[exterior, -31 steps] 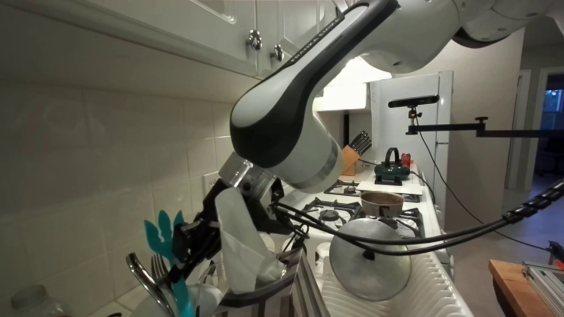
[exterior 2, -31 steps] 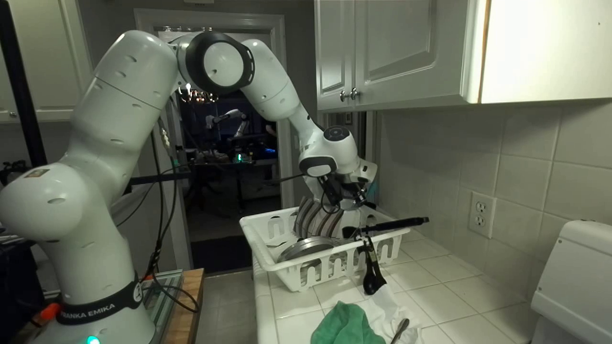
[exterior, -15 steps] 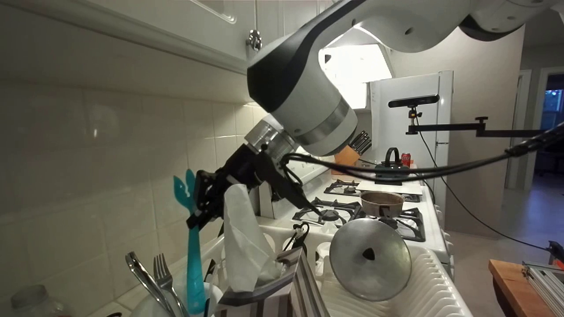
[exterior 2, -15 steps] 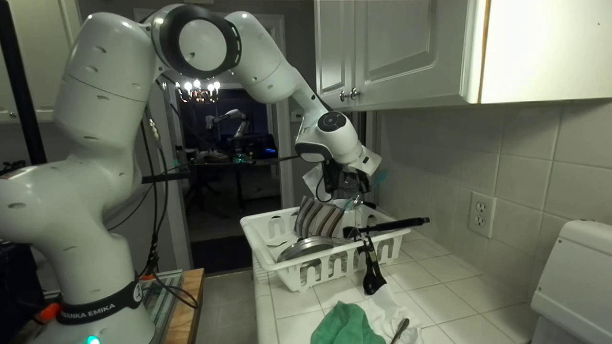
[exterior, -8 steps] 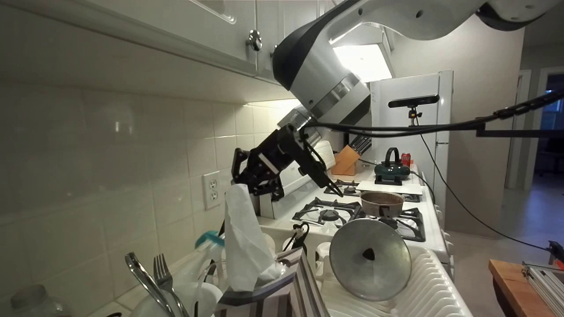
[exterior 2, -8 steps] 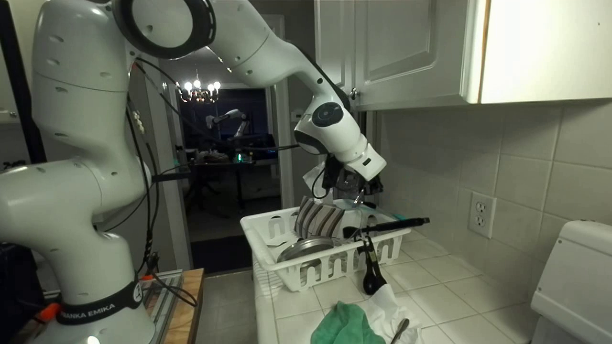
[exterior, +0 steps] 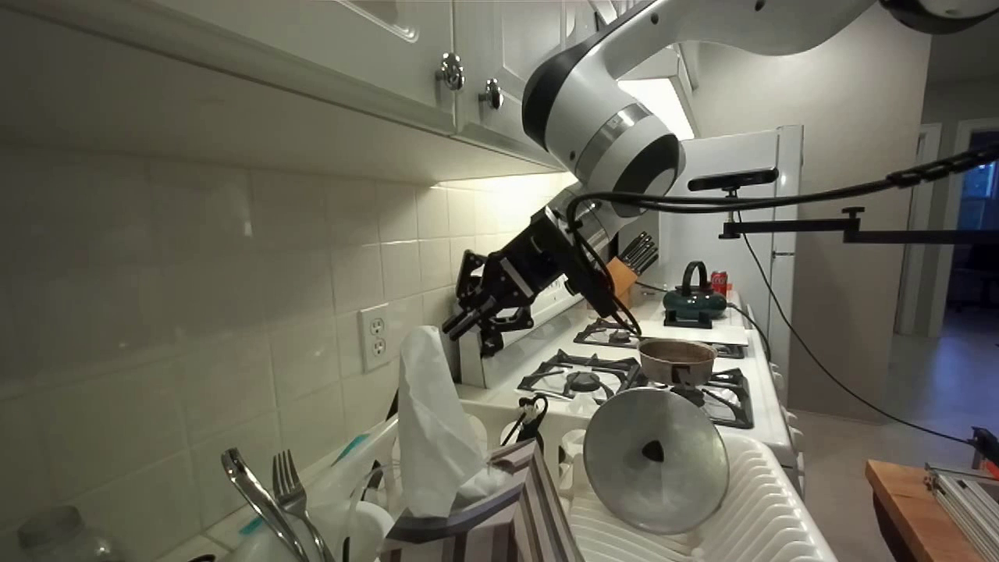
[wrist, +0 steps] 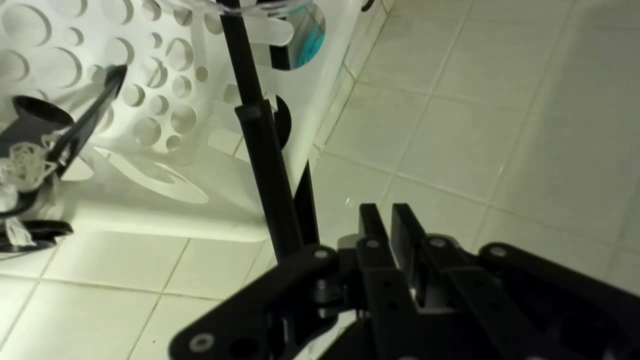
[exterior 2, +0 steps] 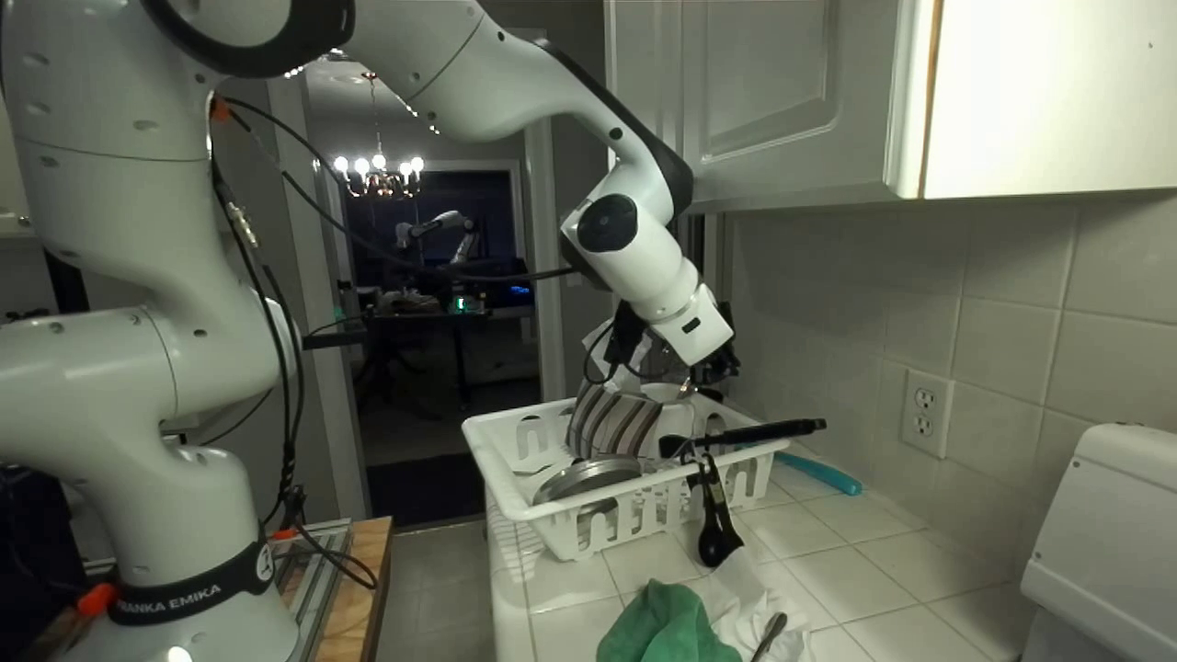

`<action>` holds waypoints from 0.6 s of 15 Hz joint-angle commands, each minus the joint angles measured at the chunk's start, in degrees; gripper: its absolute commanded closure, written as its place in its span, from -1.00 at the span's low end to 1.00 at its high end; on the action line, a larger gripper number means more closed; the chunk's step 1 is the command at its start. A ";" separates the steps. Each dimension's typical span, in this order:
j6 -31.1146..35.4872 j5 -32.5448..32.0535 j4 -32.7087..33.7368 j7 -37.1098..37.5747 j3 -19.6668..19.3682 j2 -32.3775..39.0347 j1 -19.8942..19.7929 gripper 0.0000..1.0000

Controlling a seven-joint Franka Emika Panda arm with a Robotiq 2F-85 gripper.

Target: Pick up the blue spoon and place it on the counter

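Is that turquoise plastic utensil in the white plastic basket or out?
Out: in an exterior view, the turquoise utensil, partly hidden, lies on the white tiled counter beside the basket.

Walled in pale tiles (exterior: 234,297) down the left in an exterior view, with white cabinets (exterior: 406,70) at upper left and an outlet (exterior: 375,337) left of centre. Brightened at upper right by a glowing hood light (exterior: 659,101) — closed off farther right by a white fridge (exterior: 730,148), a beige wall (exterior: 866,101) and, at the edge, a bluish window (exterior: 979,187). Open left of centre, in an exterior view, onto a dim room (exterior 2: 492,202) — with a lit chandelier (exterior 2: 379,184) high up and a dark mat (exterior 2: 428,483) on the floor (exterior 2: 441,588).
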 commanded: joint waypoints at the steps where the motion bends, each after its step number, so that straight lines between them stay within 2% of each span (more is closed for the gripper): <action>1: -4.60 -0.97 -5.48 -2.19 1.99 -1.87 -1.03 0.23; 5: -6.24 -10.91 -7.22 -2.26 1.10 1.14 2.89 -0.30; 9: -4.33 -23.83 -5.97 2.03 -3.80 3.64 9.66 -0.87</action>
